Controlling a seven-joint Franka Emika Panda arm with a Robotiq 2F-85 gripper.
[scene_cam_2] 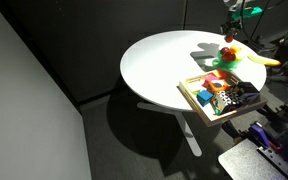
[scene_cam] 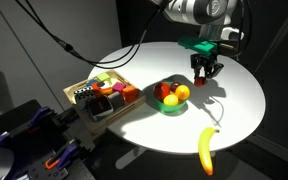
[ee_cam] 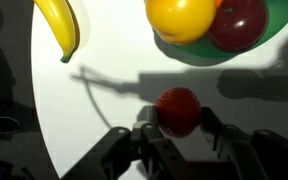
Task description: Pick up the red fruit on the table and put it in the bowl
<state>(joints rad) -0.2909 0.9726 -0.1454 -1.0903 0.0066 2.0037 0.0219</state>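
The red fruit (ee_cam: 178, 110), a small dimpled berry, sits between the fingers of my gripper (ee_cam: 178, 128), which is shut on it. In an exterior view the gripper (scene_cam: 205, 74) holds the fruit (scene_cam: 200, 84) a little above the white table (scene_cam: 239, 110), just beside the green bowl (scene_cam: 171, 109). The bowl (ee_cam: 276, 38) holds an orange-yellow fruit (ee_cam: 184, 18) and a dark red fruit (ee_cam: 239, 25). In the exterior view from the far side the gripper (scene_cam_2: 230, 38) hangs behind the bowl (scene_cam_2: 216, 62) at the back of the table (scene_cam_2: 159, 70).
A yellow banana (scene_cam: 207, 150) lies near the table's edge and also shows in the wrist view (ee_cam: 62, 25) and in an exterior view (scene_cam_2: 260, 60). A square wooden tray (scene_cam: 81, 88) of mixed toys sits at the table's edge (scene_cam_2: 189, 96).
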